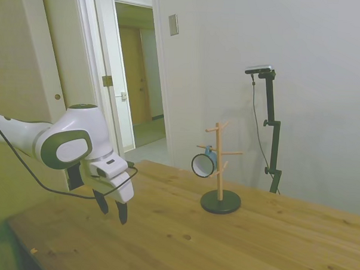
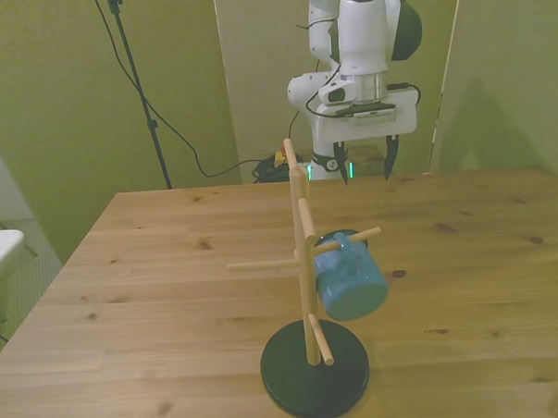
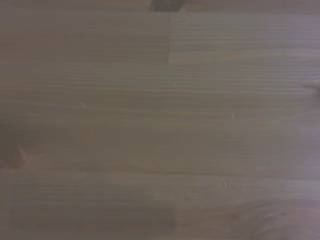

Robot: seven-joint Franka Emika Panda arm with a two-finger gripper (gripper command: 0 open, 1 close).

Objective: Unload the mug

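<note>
the tool [image 2: 362, 166] hangs over the table [image 2: 152, 270] near its far edge, fingers pointing down and spread apart with nothing between them. in the side view the tool [image 1: 113, 210] sits just above the bare wood, well apart from the peg stand. the wrist view shows only blurred wooden planks of the table [image 3: 160, 130].

the wooden peg stand [image 2: 305, 263] rises from a round dark base [image 2: 314, 379] toward the near side of the table in the front view; in the side view the stand [image 1: 219, 163] is off toward the far wall. the mug [image 2: 351, 275] hangs by its handle on one of the lower pegs, on the front view's right of the post, tilted with its bottom toward the camera. in the side view the mug [image 1: 204, 164] shows its white inside and dark rim, its mouth turned toward the arm's side.

behind the table an open doorway [image 1: 137, 79] shows in the side view.
</note>
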